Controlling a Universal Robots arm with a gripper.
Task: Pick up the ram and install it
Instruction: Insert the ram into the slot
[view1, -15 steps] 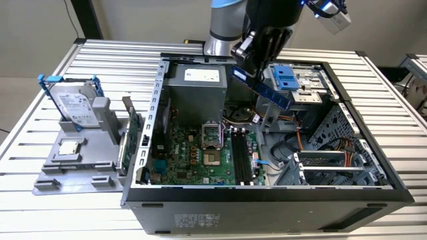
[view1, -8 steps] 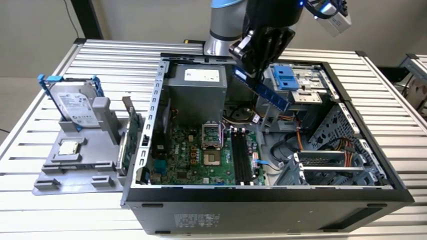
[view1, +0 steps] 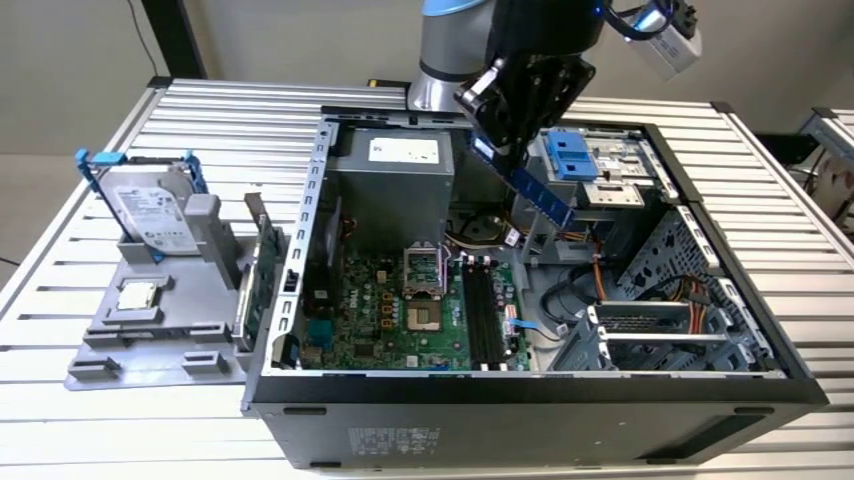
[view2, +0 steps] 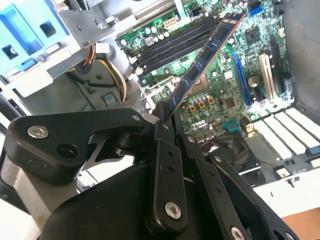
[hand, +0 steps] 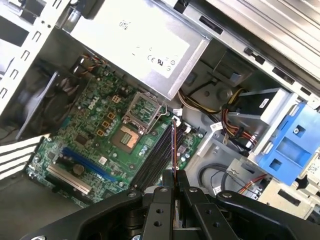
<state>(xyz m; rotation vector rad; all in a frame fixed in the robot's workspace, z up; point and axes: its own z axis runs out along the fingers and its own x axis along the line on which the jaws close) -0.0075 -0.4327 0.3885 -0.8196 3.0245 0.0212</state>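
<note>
The gripper (view1: 489, 148) is clamped partway along the ram (view1: 537, 192), its black fingers (view2: 165, 150) pinched tight against the stick's two faces. The ram hangs in the air over the open computer case (view1: 320, 200), tilted, with its longer end slanting down toward the exterior view's right, clear of everything beneath it.

In the second wrist view the ram (view2: 202, 62) reaches out from the gripper (view2: 164, 116) above the green motherboard (view2: 250, 55), dark chips showing along one face. In the first wrist view the ram (hand: 173, 147) is edge-on, a thin line running out from the gripper (hand: 173, 179) and lying at a clear angle to the black memory slots (hand: 155, 160), on their far side from the processor socket (hand: 131, 136).

The silver power supply (view1: 394, 170) sits at the far end of the case. Out on the slatted table (view1: 134, 440), at the exterior view's left, a grey tray (view1: 200, 338) carries a hard drive (view1: 144, 212) with blue rails and, nearer, a small processor chip (view1: 138, 296).
</note>
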